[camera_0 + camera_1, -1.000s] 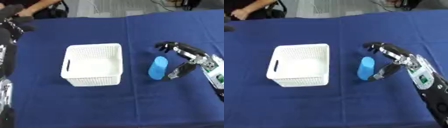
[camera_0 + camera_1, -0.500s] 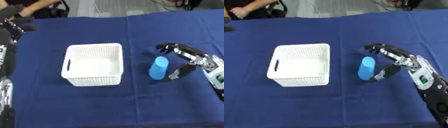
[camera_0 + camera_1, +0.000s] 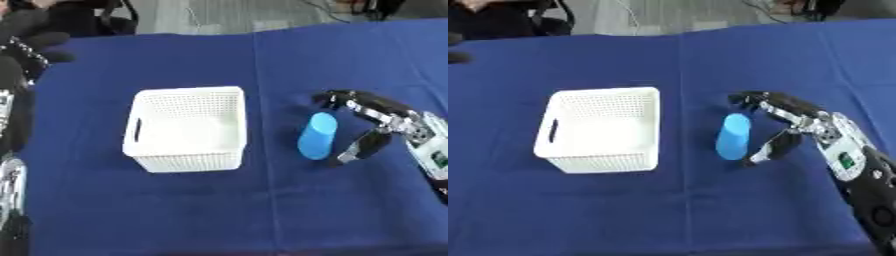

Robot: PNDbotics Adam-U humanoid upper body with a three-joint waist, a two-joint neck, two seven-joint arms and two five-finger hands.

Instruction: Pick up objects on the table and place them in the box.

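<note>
While a white perforated plastic basket [image 3: 185, 129] stands on the blue cloth-covered table [image 3: 219, 210], the robot's right hand [image 3: 798, 125] reaches in from the right, spread wide around a light-blue cylindrical container [image 3: 732, 136]. The cylinder stands on the cloth just right of the basket, apart from it. Fingers [image 3: 750, 99] arch past its far end and the thumb [image 3: 767, 150] sits near its base; contact looks unlikely, though the view is soft. The left hand [image 3: 22, 37] shows dark at the upper left edge; its fingers can be seen spread.
</note>
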